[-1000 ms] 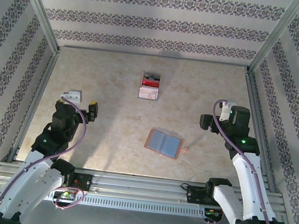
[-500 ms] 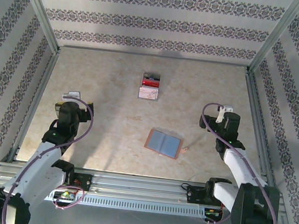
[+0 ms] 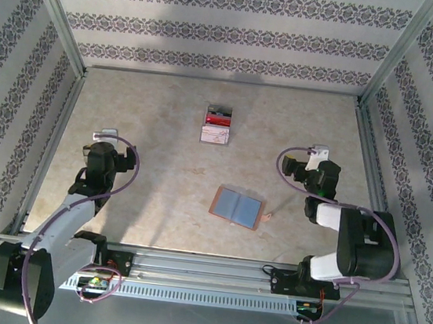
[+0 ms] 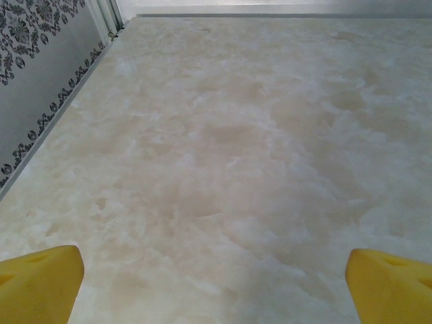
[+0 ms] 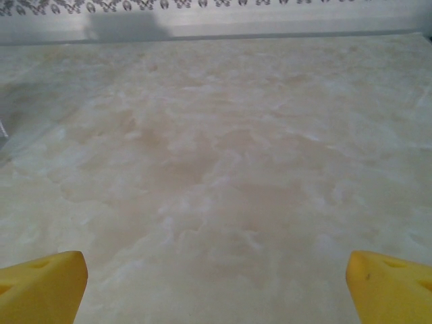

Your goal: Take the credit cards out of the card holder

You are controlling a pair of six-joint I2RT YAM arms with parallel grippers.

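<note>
Enclosing walls (image 3: pixel 217 28): patterned panels are set along three sides, well apart from the task items.
Table (image 3: pixel 151 114): a pale marbled top is provided; holder and stack are laid on it.
Arms: the left arm (image 3: pixel 78 192) and right arm (image 3: pixel 341 240) are folded near the near corners.
Card holder (image 3: pixel 236 207): laid open and flat, grey-blue inside upward, between the arms and nearer the right one. Whether any pocket is filled cannot be told.
Credit cards (image 3: pixel 216 126): a small red, white and dark stack is laid toward the far middle, well apart from the holder. It is judged to have lain there before any extraction.
Left gripper (image 4: pixel 214 280): the fingers are spread wide; nothing is grasped.
Right gripper (image 5: pixel 216 282): released likewise, over bare table.
Step in hand: extraction is judged not yet begun; nothing is being touched.
Next move: if a card is inside, the holder is to be pinned by one gripper and the card edge pinched by the other; slipping is to be expected.
Obstruction: none is seen between either gripper and the holder.
</note>
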